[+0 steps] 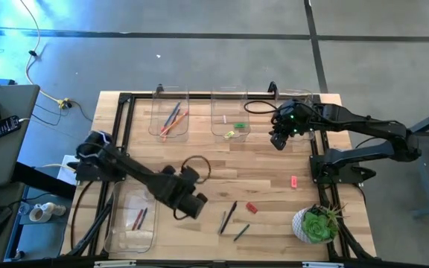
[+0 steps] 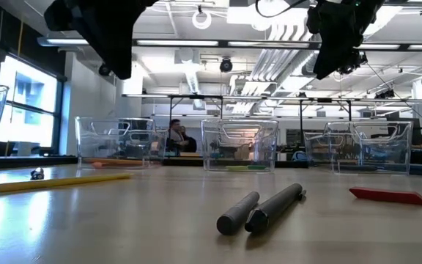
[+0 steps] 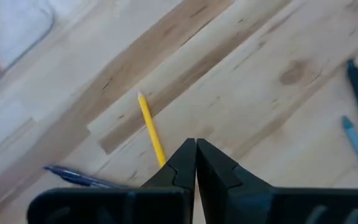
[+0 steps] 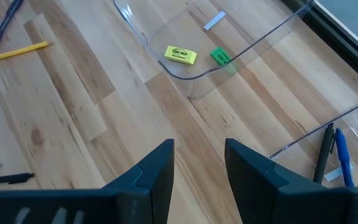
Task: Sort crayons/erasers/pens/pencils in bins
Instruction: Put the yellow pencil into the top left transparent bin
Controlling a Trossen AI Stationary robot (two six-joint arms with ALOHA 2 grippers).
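Pens (image 1: 228,217), two dark ones, lay low in your overhead frame, right of centre, a third (image 1: 241,233) just beyond them toward the plant (image 1: 318,225). Your left gripper (image 1: 192,206) hung beside them at lower centre, fingers pressed together and empty, above a yellow pencil (image 3: 151,129). Left of it, at the lower-left table edge, a bin (image 1: 132,217) held a red stick and a dark blue one. Bare wood lay open mid-frame, broken only by two red erasers (image 1: 251,208). Your right gripper (image 1: 278,139) hovered at upper right, jaws apart, holding nothing, near the top-edge bin (image 1: 230,113) with the yellow eraser (image 4: 180,55) and green eraser (image 4: 220,57).
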